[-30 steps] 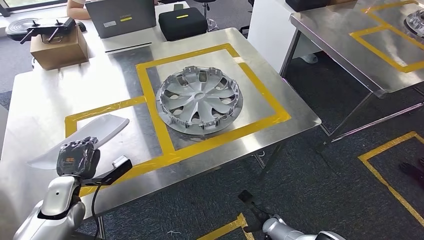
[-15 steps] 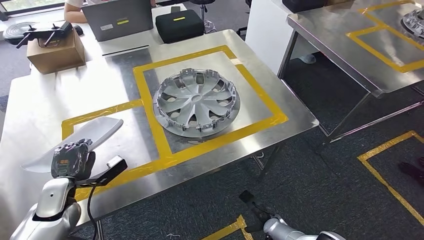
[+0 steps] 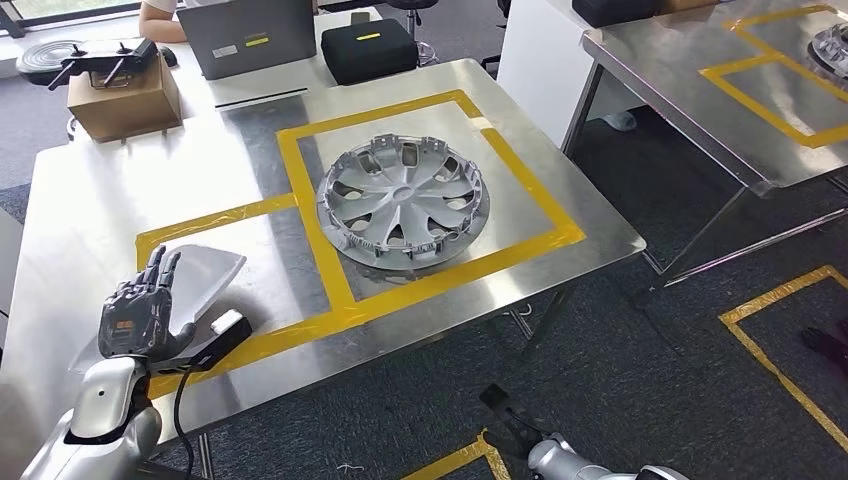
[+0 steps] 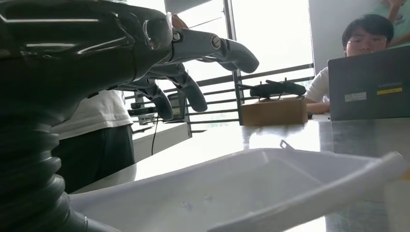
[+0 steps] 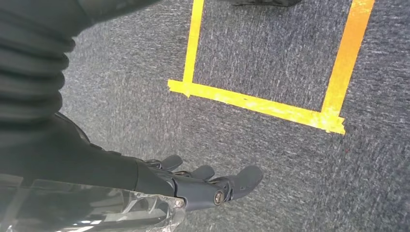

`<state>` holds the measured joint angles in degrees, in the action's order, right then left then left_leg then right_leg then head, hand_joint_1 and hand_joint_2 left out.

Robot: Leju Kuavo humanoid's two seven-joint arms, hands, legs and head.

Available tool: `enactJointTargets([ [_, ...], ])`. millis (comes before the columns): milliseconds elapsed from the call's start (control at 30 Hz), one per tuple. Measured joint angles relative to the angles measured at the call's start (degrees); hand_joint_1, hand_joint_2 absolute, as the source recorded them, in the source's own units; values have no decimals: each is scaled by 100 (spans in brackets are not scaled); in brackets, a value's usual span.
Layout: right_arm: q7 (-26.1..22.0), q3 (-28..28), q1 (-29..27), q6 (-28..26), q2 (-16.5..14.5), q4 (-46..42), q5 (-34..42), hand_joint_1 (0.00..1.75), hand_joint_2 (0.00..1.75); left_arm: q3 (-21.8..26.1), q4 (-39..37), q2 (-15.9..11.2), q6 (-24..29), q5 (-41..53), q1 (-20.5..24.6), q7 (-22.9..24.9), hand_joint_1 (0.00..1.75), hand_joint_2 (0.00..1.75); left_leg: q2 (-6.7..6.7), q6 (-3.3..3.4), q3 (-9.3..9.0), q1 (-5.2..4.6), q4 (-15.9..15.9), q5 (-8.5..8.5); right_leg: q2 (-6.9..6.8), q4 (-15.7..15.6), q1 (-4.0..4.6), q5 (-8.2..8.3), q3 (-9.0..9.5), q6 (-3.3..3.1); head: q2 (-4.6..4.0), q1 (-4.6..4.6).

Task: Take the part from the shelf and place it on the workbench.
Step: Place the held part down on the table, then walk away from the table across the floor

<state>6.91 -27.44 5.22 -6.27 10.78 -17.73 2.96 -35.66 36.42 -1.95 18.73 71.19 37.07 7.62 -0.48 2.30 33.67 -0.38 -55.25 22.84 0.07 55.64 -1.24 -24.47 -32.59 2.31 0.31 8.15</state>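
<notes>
Left robot hand (image 3: 140,312) splayed, apparently just above white part (image 3: 205,272) on taped steel workbench (image 3: 100,200).

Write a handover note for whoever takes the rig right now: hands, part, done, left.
Left robot hand: open, fingers spread, just above the near end of the white part; holds nothing.
Right robot hand: open, holds nothing, hangs low over the carpet.
The white part lies on the steel workbench, in the left taped square; the silver hubcap sits in the larger taped square beside it.
Done: part set down and released.
Left: withdraw the left arm clear of the part.
</notes>
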Motion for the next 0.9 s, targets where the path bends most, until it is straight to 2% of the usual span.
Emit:
enactJointTargets([
  [100, 2, 3, -8, 1, -9, 9, 1, 0, 0, 18, -1, 10, -14, 21, -1, -26, 0, 175, 5, -64, 15, 0, -6, 11, 5, -54, -2, 40, 25, -92, 0, -1],
  [133, 2, 6, -7, 1, -10, 11, 0, 0, 0, 23, -1, 12, -22, 37, 3, -42, 0, 175, 8, -93, 54, 5, -87, 82, 4, -65, -16, 51, 32, -124, -1, -2],
  [200, 2, 13, -6, 2, -10, 11, -1, 0, 0, 29, -1, 14, -32, 67, 10, -65, 0, 175, 14, -158, 290, 23, -601, 397, 3, -81, -41, 69, 41, -177, -1, -4],
  [267, 2, 16, -9, 7, -13, 13, -1, 0, 0, 30, -4, 16, -37, 75, 0, -71, 0, 175, 16, -201, 662, 42, -1429, 759, 3, -81, -35, 72, 33, -200, -1, -6],
  [300, 2, 17, -11, 10, -15, 15, -1, 0, 0, 30, -6, 16, -38, 75, -11, -72, 0, 175, 17, -208, 786, 49, -1698, 830, 4, -80, -32, 72, 31, -201, -1, -6],
  [333, 2, 17, -12, 13, -16, 16, -1, 0, 0, 30, -8, 17, -39, 76, -20, -73, 0, 175, 17, -204, 805, 52, -1744, 789, 7, -80, -29, 72, 33, -201, -1, -6],
  [367, 2, 19, -13, 15, -17, 17, -1, 0, 0, 30, -7, 19, -39, 76, -21, -74, 0, 175, 17, -187, 698, 53, -1538, 641, 12, -80, -25, 71, 41, -200, -1, -6],
  [433, 2, 22, -11, 15, -25, 17, -2, 0, 0, 32, -6, 19, -39, 78, 0, -74, 0, 175, 16, -107, 255, 37, -691, 263, 23, -81, -15, 70, 61, -197, -1, -4],
  [467, 2, 25, -8, 15, -32, 17, -2, 0, 0, 34, -5, 19, -39, 79, 19, -74, 0, 175, 17, -65, 59, 23, -326, 153, 26, -80, -2, 69, 57, -190, 0, -4],
  [500, 2, 28, -7, 15, -39, 18, -3, 0, 0, 37, -5, 21, -39, 80, 35, -74, 0, 175, 17, -31, -64, 6, -96, 106, 27, -80, 7, 72, 45, -174, 0, -4],
  [600, 2, 35, -13, 15, -54, 20, -3, 0, 0, 39, -4, 23, -39, 81, 54, -74, 0, 175, 16, 17, -107, -6, 25, 92, 22, -82, 19, 87, 1, -102, 0, -4],
  [667, 2, 39, -12, 15, -55, 20, -7, 0, 0, 39, -2, 32, -37, 85, 66, -79, 0, 175, 19, 58, -118, 23, 82, 42, 14, 118, 20, -23, -114, -84, 1, -2],
  [700, 2, 43, -11, 14, -50, 21, -16, 0, 0, 40, -1, 43, -27, 87, 71, -85, 0, 175, 22, 73, -123, 37, 105, 20, 10, 411, 20, -162, -259, -97, 0, -1],
  [767, 2, 48, -13, 15, -42, 24, -46, 0, 0, 59, 8, 57, 55, 25, 57, -116, 0, 175, 22, 87, -105, 32, 98, 12, 8, 1265, 16, -499, -661, -125, 0, 1],
  [800, 2, 49, -18, 15, -43, 25, -67, 0, 0, 96, 46, 63, 151, -97, 22, -162, 0, 175, 23, 88, -99, 29, 90, 13, 8, 1604, 12, -601, -823, -111, 0, 1],
  [833, 2, 49, -23, 15, -45, 26, -84, 0, 0, 163, 129, 72, 289, -328, -29, -248, 0, 175, 24, 86, -96, 27, 81, 15, 7, 1721, 5, -611, -881, -72, 0, 1],
  [867, 0, 51, -27, 14, -45, 26, -98, 0, 0, 263, 273, 87, 451, -671, -91, -386, 0, 175, 22, 80, -96, 27, 71, 20, 5, 1580, -5, -526, -815, -14, 0, 0],
  [900, -11, 58, -31, 10, -39, 26, -105, 0, 0, 386, 483, 108, 611, -1099, -157, -567, 0, 175, 18, 68, -97, 30, 57, 29, 2, 1187, -17, -364, -624, 50, 0, 1],
])
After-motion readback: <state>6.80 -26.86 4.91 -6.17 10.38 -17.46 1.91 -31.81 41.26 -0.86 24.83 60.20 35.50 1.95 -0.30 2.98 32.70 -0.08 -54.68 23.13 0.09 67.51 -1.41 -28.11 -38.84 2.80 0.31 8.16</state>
